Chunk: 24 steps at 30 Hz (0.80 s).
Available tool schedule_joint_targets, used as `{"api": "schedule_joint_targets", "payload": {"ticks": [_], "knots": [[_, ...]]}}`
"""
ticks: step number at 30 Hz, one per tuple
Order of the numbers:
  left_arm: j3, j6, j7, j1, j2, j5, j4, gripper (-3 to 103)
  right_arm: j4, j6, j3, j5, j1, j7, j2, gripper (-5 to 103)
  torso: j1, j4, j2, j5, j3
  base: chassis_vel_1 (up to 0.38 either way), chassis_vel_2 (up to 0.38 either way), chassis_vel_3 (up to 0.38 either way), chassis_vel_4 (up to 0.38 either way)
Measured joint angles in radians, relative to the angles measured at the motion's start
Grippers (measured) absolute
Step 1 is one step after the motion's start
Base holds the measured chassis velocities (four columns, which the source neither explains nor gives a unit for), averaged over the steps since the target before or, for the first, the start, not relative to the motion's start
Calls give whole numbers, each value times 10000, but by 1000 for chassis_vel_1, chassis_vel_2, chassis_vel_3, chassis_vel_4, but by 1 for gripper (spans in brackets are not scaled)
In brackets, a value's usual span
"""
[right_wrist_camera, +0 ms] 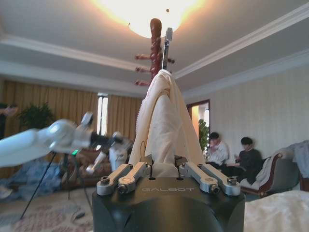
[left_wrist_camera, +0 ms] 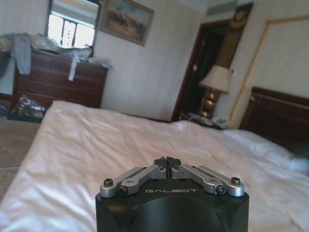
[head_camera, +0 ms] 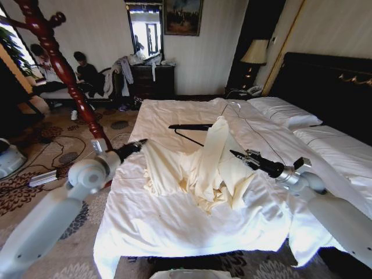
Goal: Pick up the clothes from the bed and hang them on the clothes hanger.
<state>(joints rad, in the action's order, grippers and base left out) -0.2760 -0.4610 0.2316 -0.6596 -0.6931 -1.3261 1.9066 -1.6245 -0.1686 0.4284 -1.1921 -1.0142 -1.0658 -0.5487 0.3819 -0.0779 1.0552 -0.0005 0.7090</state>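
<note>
Pinching the garment (head_camera: 197, 168) with the right gripper (head_camera: 237, 155), jaws clamped on a fold, so that a cream peak stands up off the middle of the bed (head_camera: 157, 226) while the remainder pools on the duvet toward the foot edge. Held high, probably, to free the cloth from the duvet and open it out for hanging. Moving at the garment's left border: the left gripper (head_camera: 138, 145), out over the bed's left edge, with a second hold on the cloth.

Held up off the duvet with the garment: the hanger (head_camera: 189, 127), one end tucked inside the raised cloth. Already threaded into the garment at that end.

Seen from the right wrist: cloth (right_wrist_camera: 161, 121) rising straight out of the closed fingertips (right_wrist_camera: 164, 164), a grip that the head view leaves in doubt; behind it a red wooden stand (right_wrist_camera: 155, 29). Seen from the left wrist: fingertips (left_wrist_camera: 167, 162) pressed together, only bare duvet (left_wrist_camera: 96, 145) ahead, though the head view shows the cloth's edge caught on that side.
</note>
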Motion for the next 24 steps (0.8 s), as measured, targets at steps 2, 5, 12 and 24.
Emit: {"api": "schedule_joint_targets", "payload": {"ticks": [2, 5, 12, 24], "knots": [[105, 0, -1, 382, 6, -127, -215, 0, 32, 2, -37, 190, -27, -42, -2, 19, 0, -3, 0, 2, -1, 0, 0, 0, 0], [452, -60, -145, 1545, 53, -518, -634, 0, 172, 5, -265, 918, -142, -92, -45, 19, 0, -1, -1, 2, 0, 0, 0, 0, 0], [806, -288, -454, 2975, 122, -1241, -599, 0, 343, -110, -853, 1749, -340, -45, -569, 19, 0, -1, -1, 8, -1, 0, 0, 0, 0], [806, -439, -642, 3170, 348, -1742, 502, 0, 535, -171, -1603, 1804, 50, 124, -1036, 19, 0, 0, 0, 4, -1, 0, 0, 0, 0]]}}
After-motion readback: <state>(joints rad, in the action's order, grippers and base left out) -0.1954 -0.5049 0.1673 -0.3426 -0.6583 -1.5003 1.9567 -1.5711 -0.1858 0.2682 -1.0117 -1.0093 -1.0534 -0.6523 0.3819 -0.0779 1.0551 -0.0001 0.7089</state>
